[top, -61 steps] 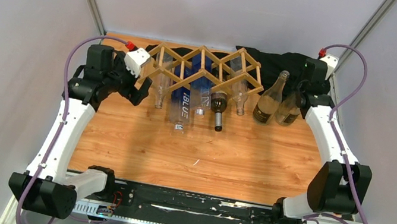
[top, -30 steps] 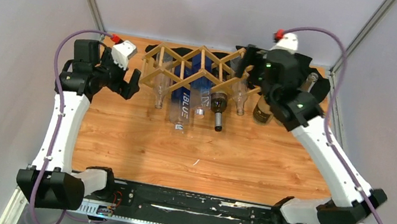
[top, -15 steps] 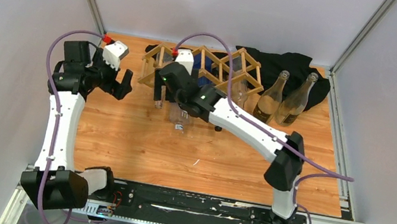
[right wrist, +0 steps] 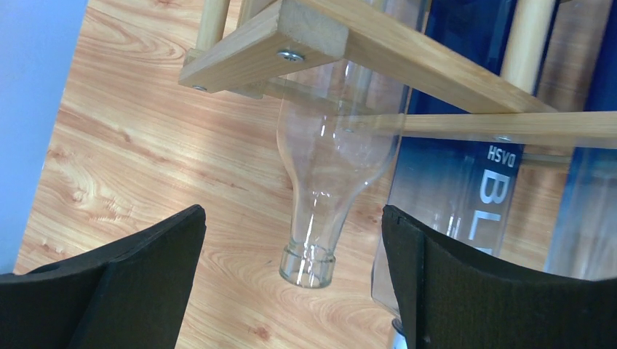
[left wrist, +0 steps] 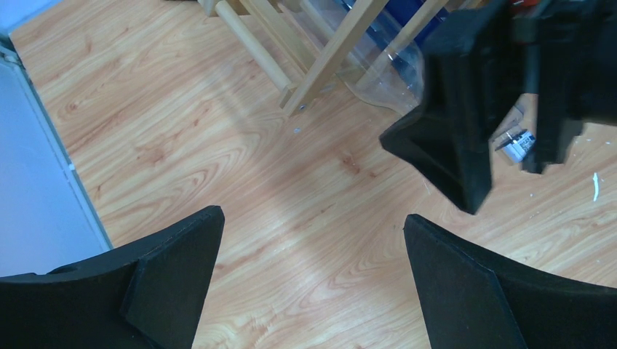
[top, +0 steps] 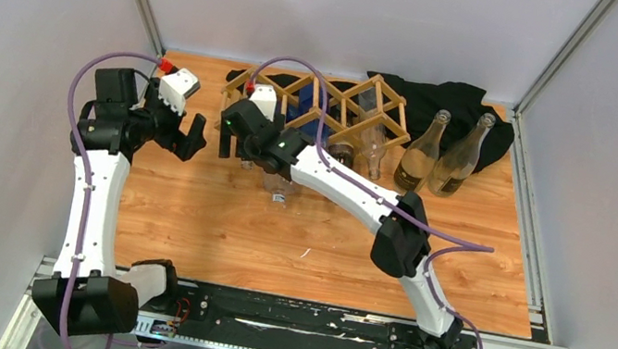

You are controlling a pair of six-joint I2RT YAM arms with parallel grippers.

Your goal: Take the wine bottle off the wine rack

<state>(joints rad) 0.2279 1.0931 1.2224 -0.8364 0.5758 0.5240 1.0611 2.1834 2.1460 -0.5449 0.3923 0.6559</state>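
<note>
The wine rack (top: 334, 108), a tan wooden lattice, stands at the back of the table with several bottles in its cells. In the right wrist view a clear wine bottle (right wrist: 324, 182) lies in the rack's (right wrist: 342, 40) left end cell, neck sloping down to the table. My right gripper (right wrist: 291, 287) is open, one finger on each side of the bottle's mouth, touching nothing. Seen from above, the right gripper (top: 233, 146) is at the rack's left end. My left gripper (top: 187, 138) hangs open and empty just left of it, over bare wood (left wrist: 313, 280).
A blue-tinted bottle (right wrist: 473, 182) with white lettering lies close beside the clear one, against my right finger. Brown (top: 344, 155) and clear (top: 372, 152) bottles fill other cells. Two bottles (top: 422, 155) (top: 458, 161) stand right of the rack before a black cloth (top: 462, 99). Walls enclose three sides.
My right arm has swung from the standing bottles at the far right across to the rack's left end. My left gripper has drawn back a little to the left.
</note>
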